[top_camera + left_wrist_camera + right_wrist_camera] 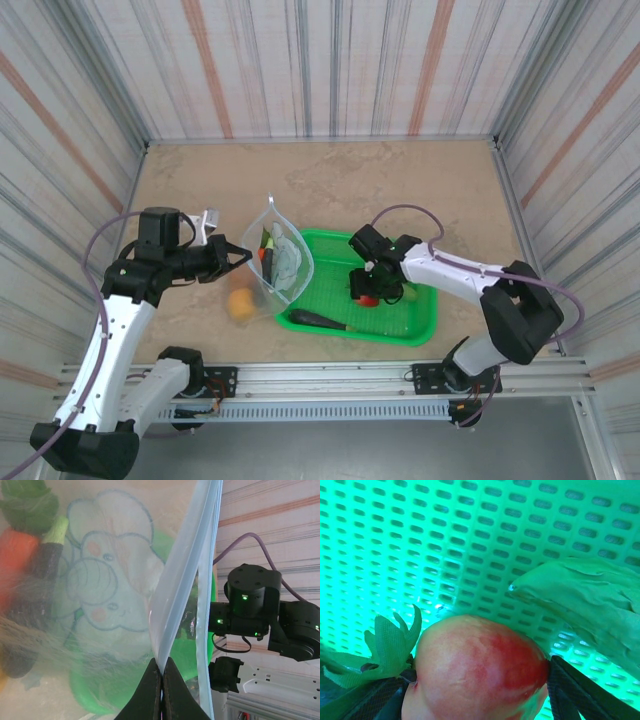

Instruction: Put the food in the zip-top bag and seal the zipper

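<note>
- zip-top bag [285,262] upright on table [400,180] beside green basket [415,312], mouth edge pinched in shut left end effector [161,667]
- right end effector [368,292] in basket, clasps red apple [475,670], fingers [580,695] touching both sides

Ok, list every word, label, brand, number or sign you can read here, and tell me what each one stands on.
No readable text in these views.
zip-top bag: printed with a cartoon elephant, a picture only, with no lettering visible.
green basket: plain mesh, no label.
red apple: no sticker or marking.
</note>
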